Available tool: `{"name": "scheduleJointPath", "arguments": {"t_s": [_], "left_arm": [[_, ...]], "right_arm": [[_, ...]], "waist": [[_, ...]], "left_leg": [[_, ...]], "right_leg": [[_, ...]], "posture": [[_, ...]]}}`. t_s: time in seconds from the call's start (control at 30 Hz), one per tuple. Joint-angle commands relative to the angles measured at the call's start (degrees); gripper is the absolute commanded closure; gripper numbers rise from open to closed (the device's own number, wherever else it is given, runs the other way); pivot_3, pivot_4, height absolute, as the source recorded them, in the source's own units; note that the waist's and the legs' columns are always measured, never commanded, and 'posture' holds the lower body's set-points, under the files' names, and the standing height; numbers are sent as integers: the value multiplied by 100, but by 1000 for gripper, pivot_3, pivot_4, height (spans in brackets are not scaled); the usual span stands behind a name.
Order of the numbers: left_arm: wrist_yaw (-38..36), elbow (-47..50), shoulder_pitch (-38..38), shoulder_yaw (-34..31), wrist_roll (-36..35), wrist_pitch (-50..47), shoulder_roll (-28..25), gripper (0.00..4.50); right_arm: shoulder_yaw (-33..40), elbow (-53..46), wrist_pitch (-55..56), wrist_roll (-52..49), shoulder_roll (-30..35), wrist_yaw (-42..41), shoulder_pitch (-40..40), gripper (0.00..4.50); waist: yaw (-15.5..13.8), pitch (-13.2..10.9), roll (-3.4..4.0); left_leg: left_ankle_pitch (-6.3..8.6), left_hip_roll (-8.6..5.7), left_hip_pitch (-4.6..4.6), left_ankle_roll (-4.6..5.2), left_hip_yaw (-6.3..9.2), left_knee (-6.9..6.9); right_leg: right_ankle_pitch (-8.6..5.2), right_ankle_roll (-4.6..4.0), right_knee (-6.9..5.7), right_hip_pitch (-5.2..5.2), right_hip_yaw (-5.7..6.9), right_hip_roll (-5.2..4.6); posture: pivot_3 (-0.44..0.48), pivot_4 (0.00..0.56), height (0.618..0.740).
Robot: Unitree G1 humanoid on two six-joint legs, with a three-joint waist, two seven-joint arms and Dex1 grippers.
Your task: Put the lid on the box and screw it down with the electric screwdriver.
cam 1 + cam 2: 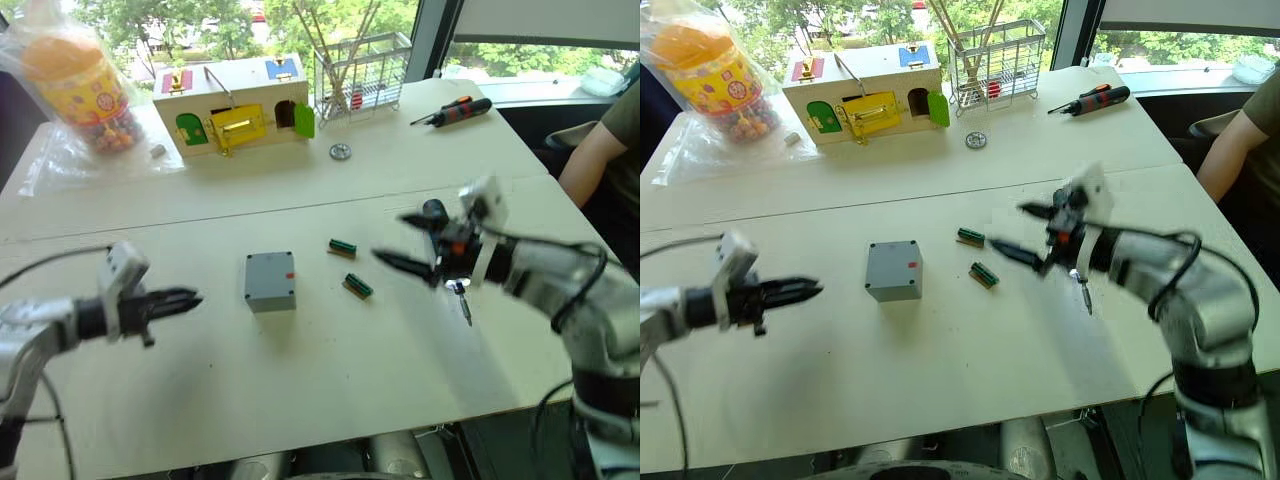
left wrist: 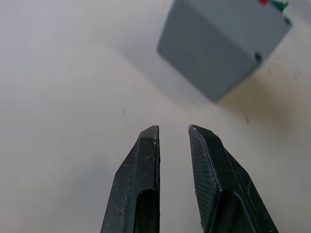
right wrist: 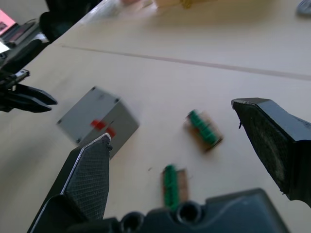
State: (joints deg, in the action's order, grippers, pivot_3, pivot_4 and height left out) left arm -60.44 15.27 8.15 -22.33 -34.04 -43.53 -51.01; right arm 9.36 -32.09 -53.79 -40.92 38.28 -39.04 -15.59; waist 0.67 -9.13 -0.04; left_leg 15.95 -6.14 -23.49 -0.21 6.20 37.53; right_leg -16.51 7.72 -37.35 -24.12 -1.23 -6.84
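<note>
The grey box (image 1: pixel 272 300) stands mid-table with the flat grey lid (image 1: pixel 268 270) lying flush on top; red marks show at its edge. To the left of the box, my left gripper (image 1: pixel 195 297) hovers over bare table, shut, with only a thin slit between its fingers (image 2: pixel 141 170) and nothing held. My right gripper (image 1: pixel 405 243) is to the right of the box, open wide and empty. The slim black electric screwdriver lies on the table under that gripper, partly hidden, its metal bit (image 1: pixel 464 305) pointing toward the near edge.
Two small green terminal blocks (image 1: pixel 343 246) (image 1: pixel 358 286) lie between the box and my right gripper. At the back stand a white toy house (image 1: pixel 235 105), a wire rack (image 1: pixel 360 75), a bagged candy jar (image 1: pixel 80 85), a metal disc (image 1: pixel 340 151) and an orange-and-black screwdriver (image 1: pixel 455 112). A person's arm (image 1: pixel 595 150) is at the right.
</note>
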Motion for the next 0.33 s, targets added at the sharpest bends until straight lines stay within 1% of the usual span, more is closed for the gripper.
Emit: {"name": "scheduleJointPath", "arguments": {"t_s": [0.03,0.07,0.1,0.17,0.23,0.33], "left_arm": [[186,908,696,-719,-484,-308,199,3577],[209,1069,920,-753,-513,-345,248,3577],[261,1208,1097,-760,-559,-392,313,3577],[376,1316,1249,-700,-587,-383,425,3577],[464,1373,1306,-618,-590,-367,497,3577],[453,1297,1383,-577,-679,-348,563,3577]], "right_arm": [[349,-621,-24,-578,-86,-8,523,21],[269,-687,-37,-651,-102,-26,692,21],[107,-754,1,-624,-57,-106,878,21],[-271,-819,144,-434,89,-296,1183,21],[-594,-824,308,-207,325,-531,1377,21],[-960,-820,350,-64,603,-703,1318,21]], "waist": [[-34,1,-3],[-51,1,-3],[-79,2,-4],[-145,2,-4],[-174,2,-6],[-143,2,-6]], "left_leg": [[3,2,7,5,5,9],[18,4,21,30,14,14],[23,6,46,36,19,13],[31,8,111,45,15,-7],[31,7,115,45,20,-13],[30,7,112,45,20,-21]], "right_leg": [[7,-11,3,14,0,-1],[10,-17,12,40,5,0],[11,-22,24,71,9,2],[0,-38,45,126,9,-2],[-2,-41,52,134,18,-1],[8,-22,64,128,20,-2]], "posture": [[0,150,740],[0,150,740],[0,150,740],[0,150,740],[0,150,740],[0,150,740]]}}
